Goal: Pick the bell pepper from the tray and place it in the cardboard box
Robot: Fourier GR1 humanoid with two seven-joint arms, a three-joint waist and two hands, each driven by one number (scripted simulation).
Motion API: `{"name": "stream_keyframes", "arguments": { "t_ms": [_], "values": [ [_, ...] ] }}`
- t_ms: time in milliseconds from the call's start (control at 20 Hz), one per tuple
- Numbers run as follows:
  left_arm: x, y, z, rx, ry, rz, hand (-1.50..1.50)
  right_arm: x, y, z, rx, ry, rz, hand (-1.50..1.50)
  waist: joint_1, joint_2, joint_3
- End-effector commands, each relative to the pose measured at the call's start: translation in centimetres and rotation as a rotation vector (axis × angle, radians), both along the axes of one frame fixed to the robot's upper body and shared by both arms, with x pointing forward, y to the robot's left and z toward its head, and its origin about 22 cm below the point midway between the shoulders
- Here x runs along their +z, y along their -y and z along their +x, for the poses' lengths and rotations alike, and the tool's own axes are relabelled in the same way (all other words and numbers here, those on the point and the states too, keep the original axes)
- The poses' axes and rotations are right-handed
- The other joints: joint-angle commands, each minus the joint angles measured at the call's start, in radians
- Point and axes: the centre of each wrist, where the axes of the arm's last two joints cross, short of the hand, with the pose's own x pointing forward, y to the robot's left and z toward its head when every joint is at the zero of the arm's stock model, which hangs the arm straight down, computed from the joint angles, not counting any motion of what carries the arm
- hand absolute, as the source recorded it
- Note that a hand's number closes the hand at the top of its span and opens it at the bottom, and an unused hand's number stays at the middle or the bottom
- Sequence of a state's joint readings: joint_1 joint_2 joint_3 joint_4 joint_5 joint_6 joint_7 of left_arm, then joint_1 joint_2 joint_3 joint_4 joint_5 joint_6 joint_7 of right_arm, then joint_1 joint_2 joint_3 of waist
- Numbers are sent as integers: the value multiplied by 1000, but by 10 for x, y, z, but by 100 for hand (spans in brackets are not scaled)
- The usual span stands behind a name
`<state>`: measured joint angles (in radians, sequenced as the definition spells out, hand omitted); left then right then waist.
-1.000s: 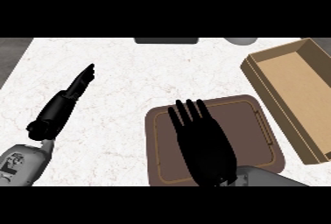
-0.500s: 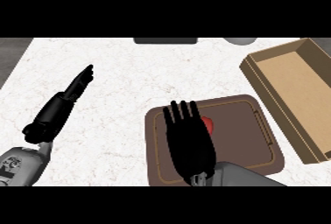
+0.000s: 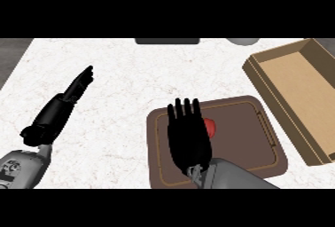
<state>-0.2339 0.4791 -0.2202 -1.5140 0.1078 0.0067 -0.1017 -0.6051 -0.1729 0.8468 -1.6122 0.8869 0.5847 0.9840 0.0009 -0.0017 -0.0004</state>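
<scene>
Bell pepper (image 3: 210, 127) on tray (image 3: 262, 133), orientation hidden, right hand (image 3: 188, 137) flat, fingers straight, covering it, left hand (image 3: 72, 93) open

Both hands matte black, slim fingers: left hand (image 3: 73, 91), right hand (image 3: 189, 135). Forearms grey, boxy at wrists.

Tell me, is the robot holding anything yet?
No. The right hand hovers open beside the red bell pepper on the tray; the left hand rests open.
</scene>
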Motion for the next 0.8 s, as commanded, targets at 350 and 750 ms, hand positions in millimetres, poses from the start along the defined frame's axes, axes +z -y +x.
{"name": "stream_keyframes", "arguments": {
  "t_ms": [350, 750],
  "values": [
    [-11, 2, -1, -11, 4, -3, 0, -18, 17, 29, -118, 10, -76, -150, -1, 2, 0],
    [11, 6, 10, 0, 14, 1, 0, -43, 15, 36, -121, -19, -73, -150, 1, 2, 0]
  ]
}}
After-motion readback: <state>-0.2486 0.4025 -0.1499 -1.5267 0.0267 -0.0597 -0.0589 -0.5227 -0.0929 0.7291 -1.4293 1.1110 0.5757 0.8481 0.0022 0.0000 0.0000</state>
